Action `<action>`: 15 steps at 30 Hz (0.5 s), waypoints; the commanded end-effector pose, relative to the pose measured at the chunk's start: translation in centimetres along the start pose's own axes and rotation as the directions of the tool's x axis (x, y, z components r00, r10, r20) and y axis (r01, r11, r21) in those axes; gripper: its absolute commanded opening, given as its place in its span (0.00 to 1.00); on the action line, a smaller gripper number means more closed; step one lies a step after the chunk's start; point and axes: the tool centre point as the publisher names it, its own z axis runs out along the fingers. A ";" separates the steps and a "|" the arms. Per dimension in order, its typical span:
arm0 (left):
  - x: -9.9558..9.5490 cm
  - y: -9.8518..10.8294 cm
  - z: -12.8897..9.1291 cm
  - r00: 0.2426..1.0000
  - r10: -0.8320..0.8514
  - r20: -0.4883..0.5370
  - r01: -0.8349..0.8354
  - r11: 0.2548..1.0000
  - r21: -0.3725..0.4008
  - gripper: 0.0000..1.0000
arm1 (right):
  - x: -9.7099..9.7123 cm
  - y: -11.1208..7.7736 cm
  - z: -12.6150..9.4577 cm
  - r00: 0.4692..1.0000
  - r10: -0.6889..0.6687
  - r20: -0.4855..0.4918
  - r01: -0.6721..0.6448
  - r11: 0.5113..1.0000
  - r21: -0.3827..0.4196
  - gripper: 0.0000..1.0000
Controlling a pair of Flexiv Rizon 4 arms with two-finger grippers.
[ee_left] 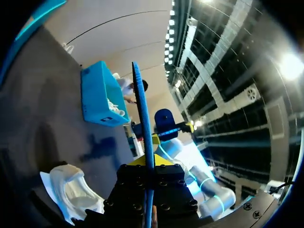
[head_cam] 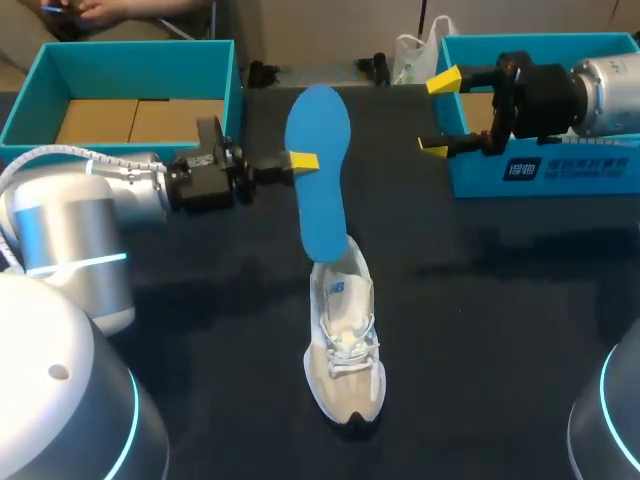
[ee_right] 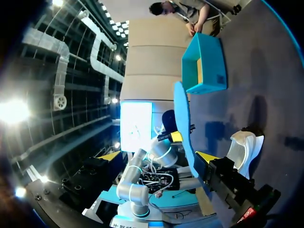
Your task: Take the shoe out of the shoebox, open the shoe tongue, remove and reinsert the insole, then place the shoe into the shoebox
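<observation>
The left fingers (head_cam: 303, 160) pinch the long edge of the insole (head_cam: 320, 190), a smooth blue foam sheet (rounded at the toe) that lies roughly level in the air, well above the shoe (head_cam: 345, 350). The shoe is pale mesh with white laces and a small blue logo on the tongue, and it sits on the dark counter (head_cam: 480, 330). The right fingers (head_cam: 445, 80) stand apart, empty, just in front of the teal shoebox (head_cam: 560, 170), which has white print on its side.

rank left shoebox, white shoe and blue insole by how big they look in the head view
1. left shoebox
2. white shoe and blue insole: about alike; the insole is raised toward the camera, so unranked
</observation>
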 end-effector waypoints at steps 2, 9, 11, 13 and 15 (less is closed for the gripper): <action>-0.3 0.1 1.5 0.999 -0.044 0.026 0.043 0.999 0.018 0.00 | 0.0 0.0 0.1 1.000 0.000 0.001 0.000 1.000 -0.001 1.00; -1.1 -0.3 2.2 0.997 -0.077 0.029 0.076 0.997 0.034 0.00 | 1.0 0.1 0.1 0.988 -0.023 0.152 0.022 1.000 0.013 1.00; -1.3 -0.5 2.4 0.996 -0.087 0.034 0.086 0.995 0.045 0.00 | 1.7 0.2 0.2 0.975 -0.026 0.221 0.021 0.999 0.024 1.00; -1.5 -0.7 2.5 0.994 -0.106 0.030 0.104 0.993 0.052 0.00 | 2.3 0.4 0.3 0.956 -0.031 0.292 0.022 0.999 0.032 1.00; -1.8 -0.9 2.5 0.990 -0.137 0.027 0.135 0.989 0.062 0.00 | 2.9 0.5 0.3 0.933 -0.038 0.357 0.026 0.999 0.039 1.00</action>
